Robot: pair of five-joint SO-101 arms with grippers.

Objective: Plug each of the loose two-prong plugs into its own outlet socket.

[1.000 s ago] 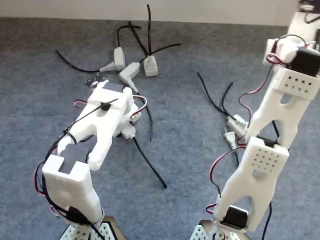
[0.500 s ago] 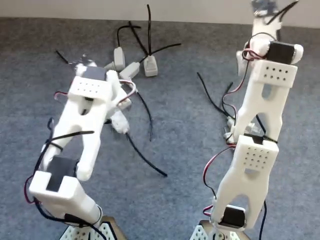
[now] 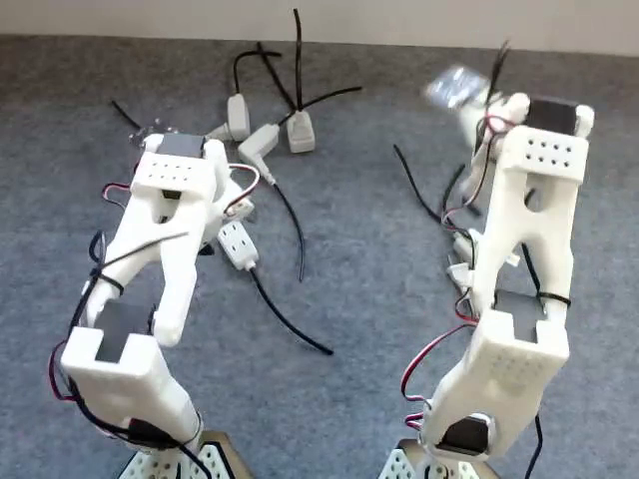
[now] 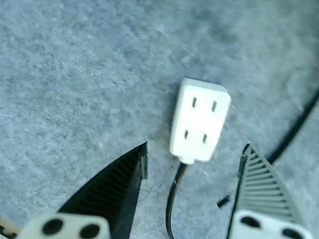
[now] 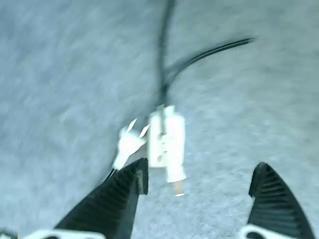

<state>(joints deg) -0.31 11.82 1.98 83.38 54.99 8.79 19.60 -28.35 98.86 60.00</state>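
A white outlet socket with two pairs of slots lies face up on the grey carpet, its black cord trailing back between my fingers. My left gripper hangs open just above its cord end, holding nothing. In the high view this socket lies beside the left arm. Two loose white two-prong plugs lie side by side on the carpet below my right gripper, which is open and well above them. These plugs sit by the right arm.
Three more white pieces with black cords lie grouped at the back of the carpet. Black cords run across the middle. Bare carpet stretches between the two arms.
The left arm has swung back and to the left, uncovering the socket. The right arm's upper part has swung in from the far right toward the middle and is still blurred.
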